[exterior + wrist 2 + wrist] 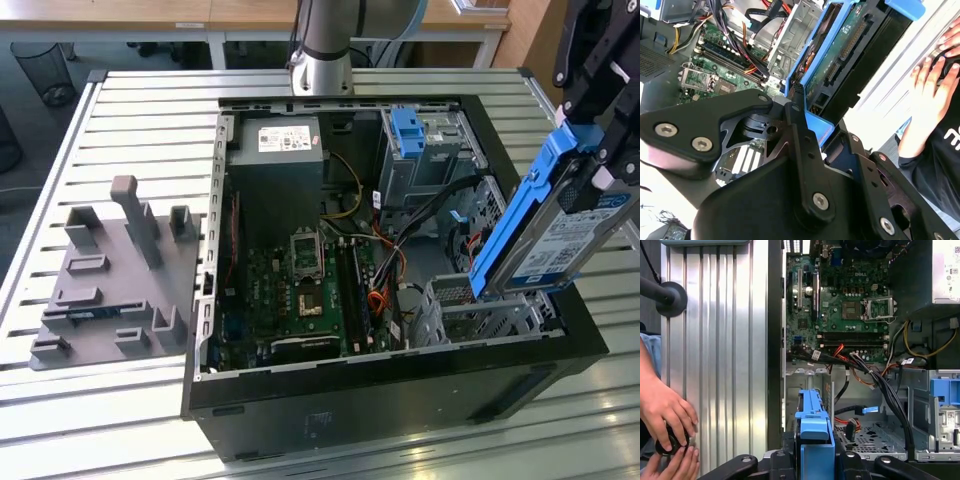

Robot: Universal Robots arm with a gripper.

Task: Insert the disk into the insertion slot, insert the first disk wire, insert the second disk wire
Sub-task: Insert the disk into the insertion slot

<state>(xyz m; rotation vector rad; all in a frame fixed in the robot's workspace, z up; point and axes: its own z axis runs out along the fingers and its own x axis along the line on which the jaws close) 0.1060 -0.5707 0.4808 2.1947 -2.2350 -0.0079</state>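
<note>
An open computer case [400,390] sat on the slatted desk [130,110], with a grey fixture plate [110,270] beside it at the exterior view's left. Inside, black and orange cables [390,260] ran from the motherboard [300,290] toward the insertion slot [490,315], close to its open side. A taller cage [425,150] stood beyond the slot. A person's hand [665,410] rested on the desk outside the case, around a small dark object. The arm [325,45] rose from the far side of the case. Its jaws were clamped on the upper end of the disk [565,235], which hung steeply tilted with its lower end at the slot's mouth; whether the two touched could not be told.
</note>
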